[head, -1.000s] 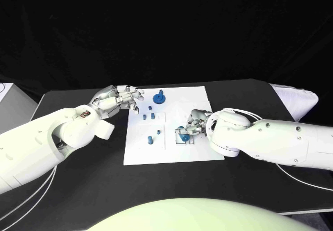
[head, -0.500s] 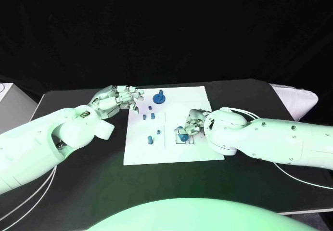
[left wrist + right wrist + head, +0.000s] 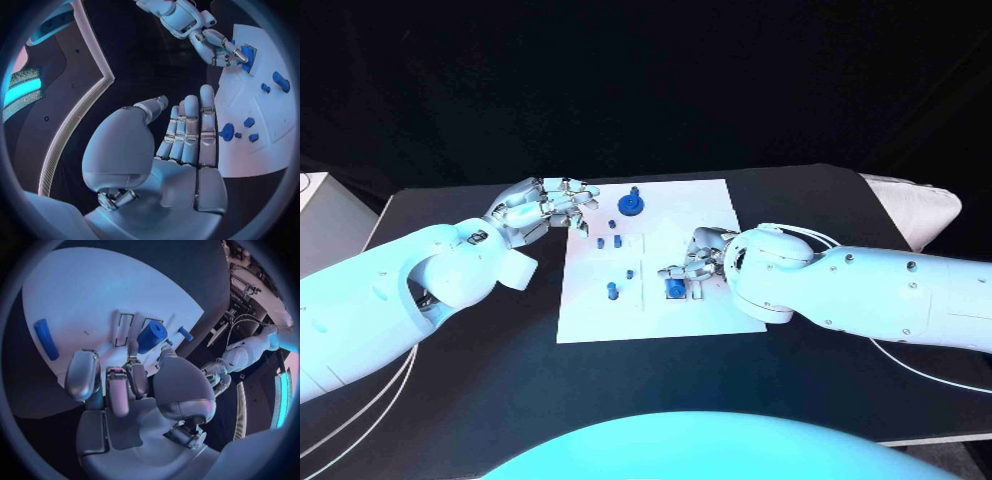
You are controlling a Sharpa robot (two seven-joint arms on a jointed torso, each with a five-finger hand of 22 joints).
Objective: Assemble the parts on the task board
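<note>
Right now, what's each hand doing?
Left hand: open, holding nothing.
Right hand: fingers on a blue part; whether it grips cannot be told.

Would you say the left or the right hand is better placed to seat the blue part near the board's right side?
The right hand, probably: its fingers are already around the blue part on the task board. The left hand hovers open at the board's far left edge.

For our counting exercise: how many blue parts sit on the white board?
7: a round blue part by the left hand, a small one just nearer, then a pair, two mid-board, one at the right hand's fingers. Hands may hide more.
</note>
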